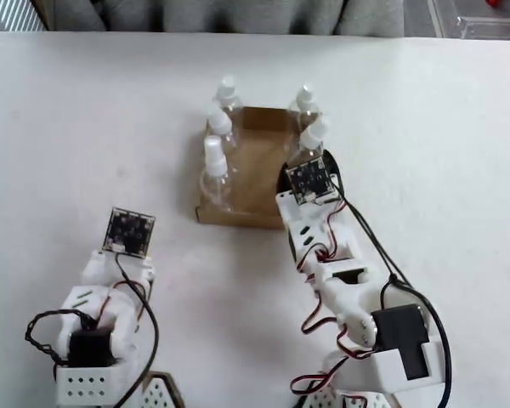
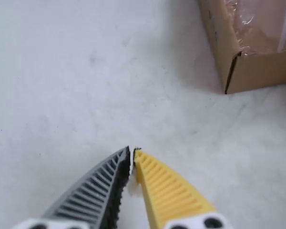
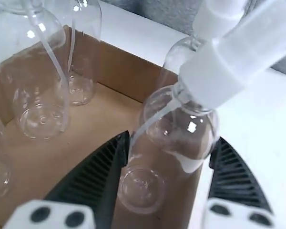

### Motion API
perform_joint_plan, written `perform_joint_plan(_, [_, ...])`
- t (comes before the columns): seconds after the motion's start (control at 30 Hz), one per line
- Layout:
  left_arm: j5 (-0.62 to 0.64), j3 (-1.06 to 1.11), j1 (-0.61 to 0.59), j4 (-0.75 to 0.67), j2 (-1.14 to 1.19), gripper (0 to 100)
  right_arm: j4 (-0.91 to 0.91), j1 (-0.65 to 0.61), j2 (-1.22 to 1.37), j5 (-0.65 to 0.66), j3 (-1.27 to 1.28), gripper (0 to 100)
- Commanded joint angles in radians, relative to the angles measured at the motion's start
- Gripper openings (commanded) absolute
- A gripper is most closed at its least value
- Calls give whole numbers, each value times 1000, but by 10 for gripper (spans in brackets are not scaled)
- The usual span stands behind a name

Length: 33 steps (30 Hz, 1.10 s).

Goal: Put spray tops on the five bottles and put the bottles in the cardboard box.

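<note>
Bottle number five (image 3: 181, 129), spray top (image 3: 229, 62) on, sits between the jaws of my right pincer (image 3: 171, 138). The pincer looks clamped on its belly, both jaws against the clear flanks. The bottle is inside the cardboard box (image 1: 251, 170), tight to the 3 o'clock wall. Three capped bottles (image 1: 214, 166) line the 9 o'clock wall, and a fourth bottle (image 1: 306, 100) stands at the 1 o'clock corner, just beyond mine.

So by my reading this is the final step, the placing. Next move, I'd say: make sure the base is flat on the box floor, let go gently, then lift straight up. The fourth bottle's top is close at 12 o'clock and the box wall is just beside my outer jaw, so no sideways swing. The middle of the box is open, with room toward 9 o'clock if I need it.

My left pincer (image 2: 132, 151) is clenched on nothing, tips together, over the table (image 2: 62, 71) at 7 o'clock of the box, well apart from its near corner. There is plenty of bare table toward 6 o'clock for both arms to back off.
</note>
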Motion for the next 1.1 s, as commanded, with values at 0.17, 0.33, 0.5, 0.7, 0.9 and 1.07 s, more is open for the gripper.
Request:
perform_joint_plan(0.17, [-6,-2,-7,9,-2,24,-24,-7,-16,35,-3,219])
perform_joint_plan(0.33, [-6,-2,-7,8,-2,24,-24,-7,-16,100,-3,219])
perform_joint_plan(0.5, [-6,-2,-7,5,-2,24,-27,-7,-16,100,-3,219])
perform_joint_plan(0.7, [-6,-2,-7,3,-2,24,-30,-7,-25,100,-3,220])
perform_joint_plan(0.9, [-6,-2,-7,3,-2,24,-30,-8,-21,100,-3,220])
perform_joint_plan(1.07, [-6,-2,-7,3,-2,24,-30,-7,-25,100,2,221])
